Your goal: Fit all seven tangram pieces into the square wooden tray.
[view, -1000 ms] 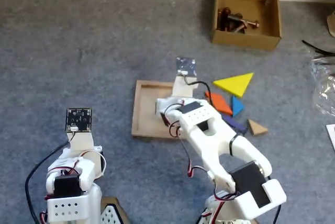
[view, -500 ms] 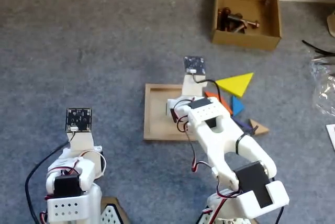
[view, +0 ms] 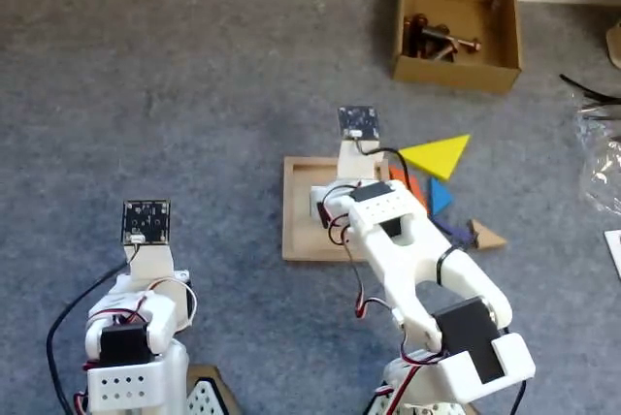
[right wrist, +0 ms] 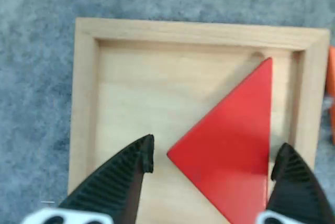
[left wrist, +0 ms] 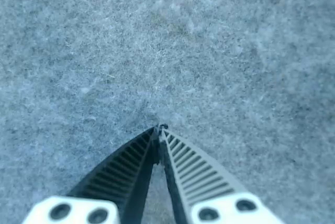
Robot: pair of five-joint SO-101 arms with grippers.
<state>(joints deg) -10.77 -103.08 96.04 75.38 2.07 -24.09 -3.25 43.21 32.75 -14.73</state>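
While the high view had the right arm (view: 408, 250) covering most of the wooden tray (view: 296, 211), yellow triangle (view: 435, 155) just beside it, the right wrist view showed a red triangle (right wrist: 235, 145) lying inside against one wall, right gripper (right wrist: 216, 156) spread wide over it. Left gripper (left wrist: 158, 130) sat pinched together over grey carpet (left wrist: 157, 35).

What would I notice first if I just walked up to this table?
A bright red triangle lying flat in the wooden tray, along one wall, with the right end effector open over it. Then the big yellow triangle on the grey mat beside the tray, next to other coloured pieces.
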